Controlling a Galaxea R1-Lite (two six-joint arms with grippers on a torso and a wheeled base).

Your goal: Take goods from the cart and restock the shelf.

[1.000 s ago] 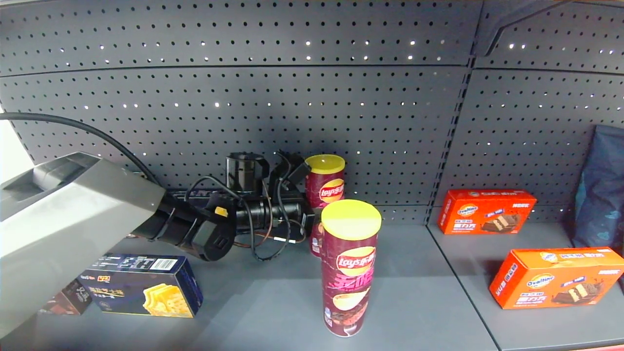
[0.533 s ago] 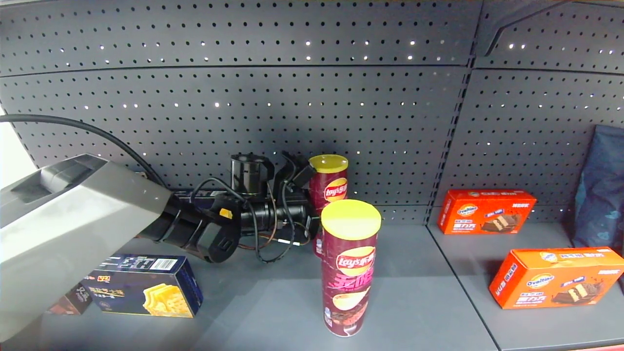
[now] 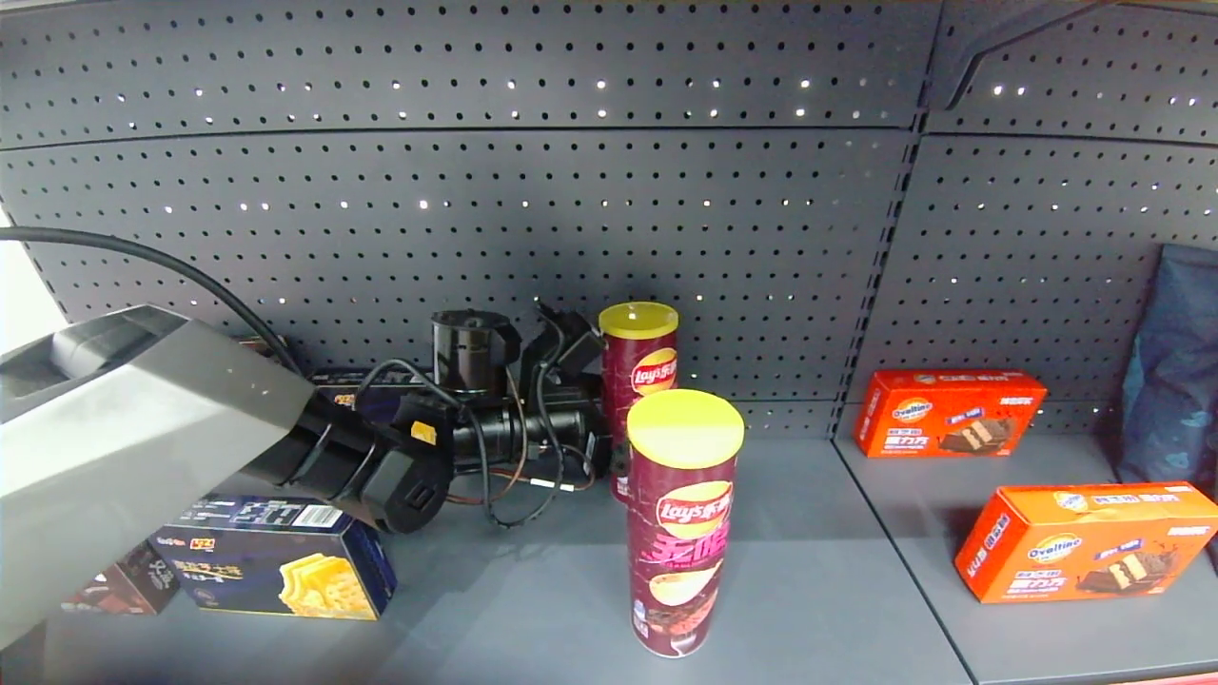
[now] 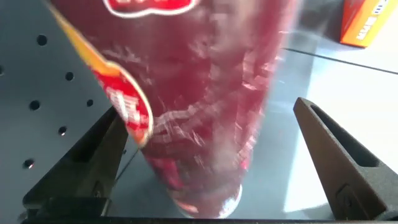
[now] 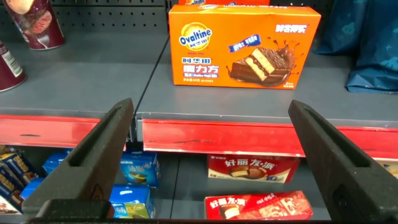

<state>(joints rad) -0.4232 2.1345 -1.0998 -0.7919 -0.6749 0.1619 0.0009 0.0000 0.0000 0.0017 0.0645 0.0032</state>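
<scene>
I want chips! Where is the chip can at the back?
In the head view, the back chip can stands near the pegboard, just behind the front chip can, inside the open left pincer.

Open shelf floor [image 3: 818, 580] lies between front can [image 3: 683, 518] and orange box [image 3: 1085, 542].

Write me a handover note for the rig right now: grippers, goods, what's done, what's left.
Left gripper: open, one finger on either side of the rear chip can, with a gap on at least one side.
Right gripper: open, holding nothing, in front of the shelf, facing an orange box.
Goods: rear chip can upright by the pegboard; front chip can upright just ahead of it.
Done: both cans look placed on the shelf.
Left: probably back the left arm out without tipping the rear can, then fetch the next item from the cart.
</scene>
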